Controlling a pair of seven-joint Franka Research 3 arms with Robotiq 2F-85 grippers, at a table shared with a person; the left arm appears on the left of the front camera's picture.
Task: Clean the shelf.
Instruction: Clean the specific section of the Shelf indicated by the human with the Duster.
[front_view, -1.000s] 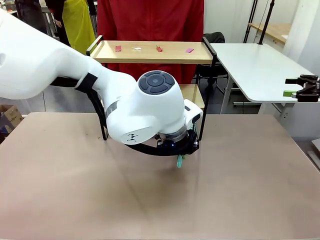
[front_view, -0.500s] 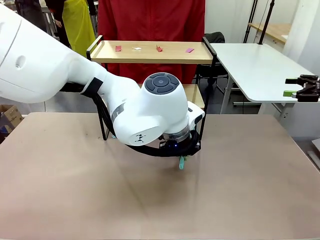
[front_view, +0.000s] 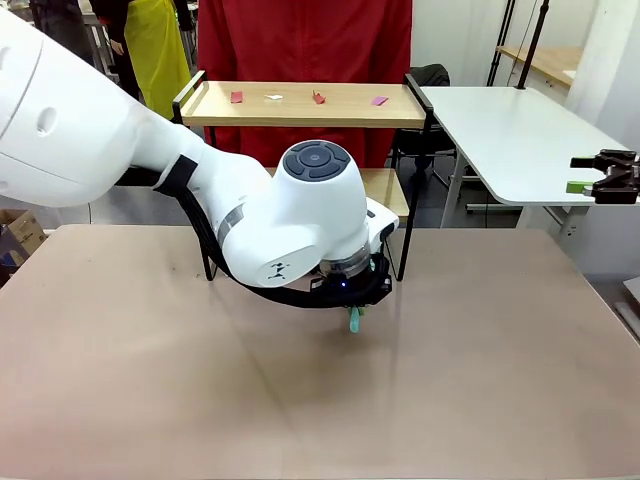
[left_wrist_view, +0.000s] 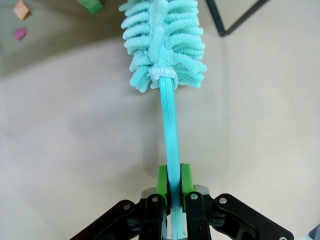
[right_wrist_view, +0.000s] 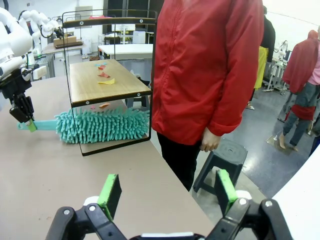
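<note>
Teal chenille does the work: we see the duster (left_wrist_view: 162, 45) pinched by its thin handle in the left end effector (left_wrist_view: 171, 182), green pads clamped hard on it. We judge the grip sits at the handle's tail end on purpose. That way the fluffy head gives a long reach and the bulky wrist can hang over the bench (front_view: 480, 380) instead of crowding the frame. The shelf (front_view: 340, 108) stands at the bench's far edge, just ahead of that end effector. The duster head reaches in under its lower board, and small paper scraps (front_view: 318, 97) lie on the upper one. The right end effector (right_wrist_view: 165, 187) hangs well off to the side, jaws wide apart and holding nothing, likely to keep clear.
</note>
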